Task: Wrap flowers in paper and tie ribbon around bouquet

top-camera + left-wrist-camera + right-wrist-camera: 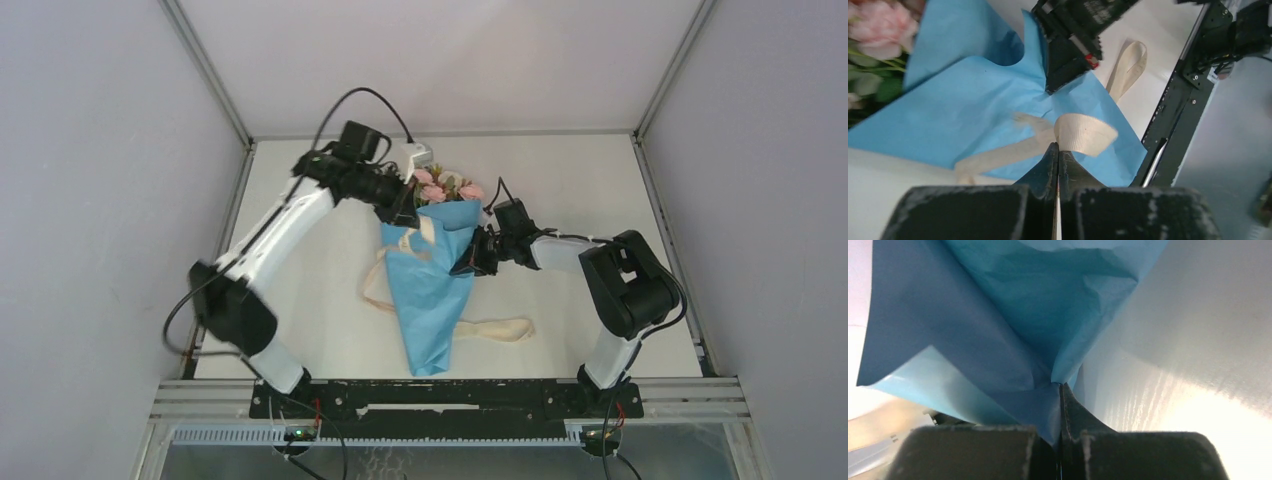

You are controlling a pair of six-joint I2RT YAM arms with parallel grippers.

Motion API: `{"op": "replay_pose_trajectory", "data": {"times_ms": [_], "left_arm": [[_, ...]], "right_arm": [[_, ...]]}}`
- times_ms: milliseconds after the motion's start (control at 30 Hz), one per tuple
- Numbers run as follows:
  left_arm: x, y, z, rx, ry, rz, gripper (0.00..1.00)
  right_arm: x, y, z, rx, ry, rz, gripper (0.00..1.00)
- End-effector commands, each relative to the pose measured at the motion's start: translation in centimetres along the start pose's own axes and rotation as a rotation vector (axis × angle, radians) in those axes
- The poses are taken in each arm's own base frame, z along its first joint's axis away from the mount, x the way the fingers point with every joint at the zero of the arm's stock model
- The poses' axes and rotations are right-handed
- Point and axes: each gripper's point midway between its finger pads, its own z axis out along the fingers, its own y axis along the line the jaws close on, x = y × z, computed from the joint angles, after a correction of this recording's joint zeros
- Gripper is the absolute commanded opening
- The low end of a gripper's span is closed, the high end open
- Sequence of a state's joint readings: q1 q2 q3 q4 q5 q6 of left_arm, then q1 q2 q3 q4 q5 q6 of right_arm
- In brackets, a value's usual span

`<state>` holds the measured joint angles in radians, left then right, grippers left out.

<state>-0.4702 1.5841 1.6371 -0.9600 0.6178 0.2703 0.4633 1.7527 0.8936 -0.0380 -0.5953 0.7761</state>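
Cream ribbon (1083,134) lies looped across the bouquet's (432,295) upper half, my left pincer (1056,150) clamped on that loop, my right pincer (1060,390) pinching paper (998,315) at the bouquet's right edge, so I'd draw the ribbon snug slowly, paper pinned, or the wrap opens.

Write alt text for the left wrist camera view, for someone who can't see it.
The left gripper, fingers closed, pinches a cream ribbon looped across sky-blue paper. The right gripper reaches in from above, clamping a puckered fold of the paper. Pink flowers peek in at the upper left.
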Motion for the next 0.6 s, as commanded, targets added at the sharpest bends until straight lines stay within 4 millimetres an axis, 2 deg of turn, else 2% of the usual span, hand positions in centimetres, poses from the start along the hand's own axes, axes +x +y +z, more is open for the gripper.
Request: {"op": "replay_pose_trajectory", "data": {"times_ms": [0, 100, 133, 233, 300, 400, 467, 567], "left_arm": [[4.3, 2.1, 9.2, 0.123, 0.17, -0.303, 0.0], [6.4, 2.4, 13.9, 0.132, 0.231, -0.348, 0.0], [7.1, 1.9, 15.3, 0.143, 0.26, -0.346, 0.0], [9.8, 1.8, 17.7, 0.116, 0.351, -0.319, 0.0], [11.6, 2.4, 18.5, 0.083, 0.403, -0.308, 0.0], [13.9, 3.6, 18.9, 0.026, 0.462, -0.292, 0.0], [15.1, 4.2, 18.9, -0.008, 0.483, -0.277, 0.0], [16.0, 4.2, 19.0, -0.01, 0.495, -0.279, 0.0]], "right_arm": [[-0.5, 0.5, -0.1, -0.056, -0.008, 0.016, 0.0], [-0.4, 0.1, -0.1, -0.043, -0.001, 0.021, 0.05], [-0.2, -0.1, -0.1, -0.04, 0.005, 0.021, 0.08], [0.6, -0.6, -0.4, -0.016, 0.032, 0.02, 0.17], [0.7, -0.8, -1.2, 0.008, 0.03, 0.006, 0.26], [1.0, -0.8, -3.6, 0.059, 0.007, -0.029, 0.38], [1.1, -1.5, -5.9, 0.147, -0.025, -0.068, 0.42], [1.8, -3.5, -10.7, 0.324, -0.082, -0.12, 0.48]]}}
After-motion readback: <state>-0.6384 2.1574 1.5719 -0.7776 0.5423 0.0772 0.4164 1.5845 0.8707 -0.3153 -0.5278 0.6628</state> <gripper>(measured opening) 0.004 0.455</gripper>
